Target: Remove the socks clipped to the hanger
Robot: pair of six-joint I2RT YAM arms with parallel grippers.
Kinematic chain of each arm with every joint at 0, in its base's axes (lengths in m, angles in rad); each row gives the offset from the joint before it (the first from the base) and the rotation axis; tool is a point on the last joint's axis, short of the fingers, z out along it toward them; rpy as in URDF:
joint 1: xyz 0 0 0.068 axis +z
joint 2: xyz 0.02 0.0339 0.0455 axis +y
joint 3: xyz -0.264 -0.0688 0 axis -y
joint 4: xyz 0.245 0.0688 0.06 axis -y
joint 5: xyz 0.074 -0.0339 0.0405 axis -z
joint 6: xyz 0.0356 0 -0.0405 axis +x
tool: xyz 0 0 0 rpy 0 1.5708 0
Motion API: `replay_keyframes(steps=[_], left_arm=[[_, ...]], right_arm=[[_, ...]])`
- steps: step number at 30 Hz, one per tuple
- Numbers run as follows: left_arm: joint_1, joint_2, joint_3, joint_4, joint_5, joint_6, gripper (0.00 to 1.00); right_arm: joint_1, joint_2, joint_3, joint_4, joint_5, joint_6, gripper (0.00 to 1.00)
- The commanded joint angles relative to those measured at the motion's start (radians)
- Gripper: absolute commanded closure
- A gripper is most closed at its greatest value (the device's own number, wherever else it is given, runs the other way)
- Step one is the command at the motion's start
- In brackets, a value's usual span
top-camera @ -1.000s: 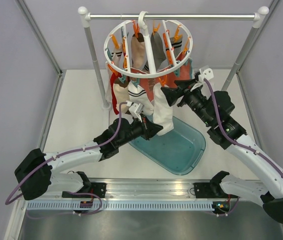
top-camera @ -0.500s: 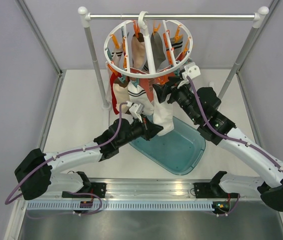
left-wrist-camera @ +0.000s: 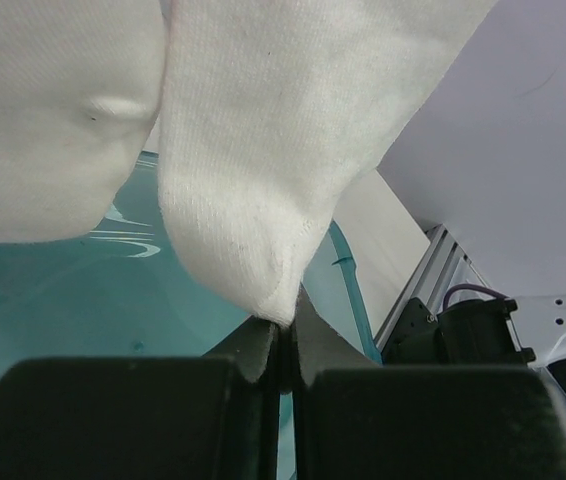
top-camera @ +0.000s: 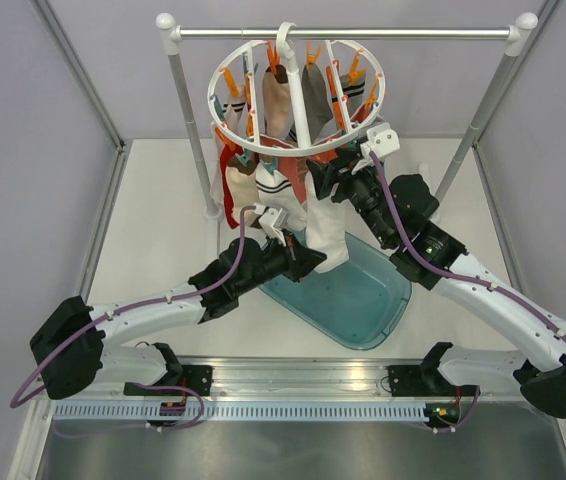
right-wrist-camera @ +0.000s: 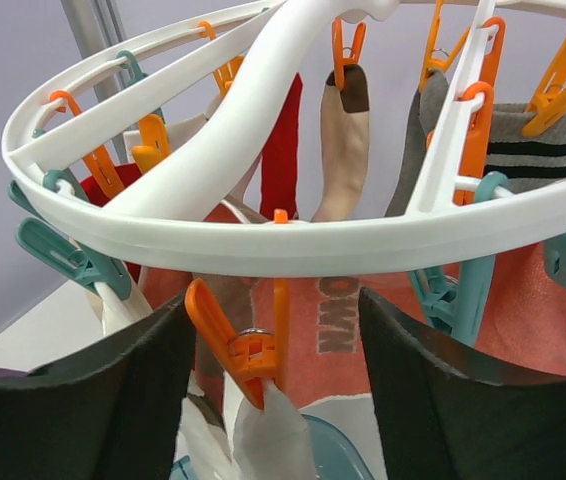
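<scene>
- My left gripper (left-wrist-camera: 285, 340) is pressed together on the very toe of a white sock (left-wrist-camera: 273, 150). I hold it low so the sock hangs taut beneath the hanger (top-camera: 255, 148) and cannot swing while I work above.
- That sock hangs from the near edge of the ring, its top caught in an orange clip (right-wrist-camera: 235, 342) and its foot over the teal tub (top-camera: 368, 300). I judge the tub sits there to catch whatever comes loose.
- My right gripper (right-wrist-camera: 273, 315) is spread wide and holds nothing, with one finger on either side of that orange clip, just under the white ring. I place it there because the clip's levers need squeezing before the fabric lets go.
- The hanger hangs by its hook from the metal rail (top-camera: 363, 33), so I expect it can tilt or turn. My low pinch on the toe should steady it.
- A second white sock (left-wrist-camera: 53, 120) hangs just beside mine, and the red, beige, grey and striped socks are clipped farther round the ring.
- The risk I see is closing on the ring instead of the clip, so my fingers must meet below the rim.
</scene>
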Motion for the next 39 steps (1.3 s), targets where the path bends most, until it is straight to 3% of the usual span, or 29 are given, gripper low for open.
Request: replay_keyframes(steps=[1,3,7,11,14,23,24,27,28,31,34,39], left_arm=[[-0.01,0.007,0.035,0.017,-0.014,0.006,0.98],[-0.012,0.007,0.036,0.014,-0.015,0.006,0.98],[-0.013,0.008,0.033,0.002,-0.022,0.009,0.98],[-0.015,0.01,0.035,-0.003,-0.022,0.009,0.98],[-0.018,0.011,0.033,-0.007,-0.023,0.009,0.98],[-0.027,0.093,0.058,-0.01,-0.023,0.003,0.98],[-0.029,0.114,0.062,-0.009,-0.02,0.003,0.96],[-0.032,0.136,0.072,-0.003,-0.018,0.001,0.71],[-0.035,0.14,0.072,0.003,-0.017,0.006,0.53],[-0.038,0.13,0.067,0.006,-0.018,0.019,0.36],[-0.041,0.103,0.049,0.008,-0.023,0.039,0.29],[-0.041,0.018,-0.011,0.02,-0.012,0.101,0.26]], right_arm=[[0.002,-0.011,0.043,0.046,0.037,-0.022,0.35],[0.002,-0.011,0.041,0.048,0.043,-0.022,0.42],[0.004,-0.026,0.029,0.057,0.045,-0.022,0.66],[0.004,-0.032,0.028,0.057,0.051,-0.022,0.8],[0.004,-0.032,0.031,0.055,0.051,-0.022,0.85],[0.004,-0.043,0.014,0.049,0.057,-0.022,0.84],[0.004,-0.043,0.012,0.049,0.058,-0.022,0.83],[0.002,-0.042,0.011,0.049,0.057,-0.022,0.81],[0.004,-0.042,0.009,0.049,0.058,-0.022,0.78],[0.004,-0.042,0.006,0.049,0.06,-0.022,0.75],[0.002,-0.042,0.003,0.049,0.065,-0.022,0.75],[0.004,-0.04,0.003,0.049,0.06,-0.019,0.74]])
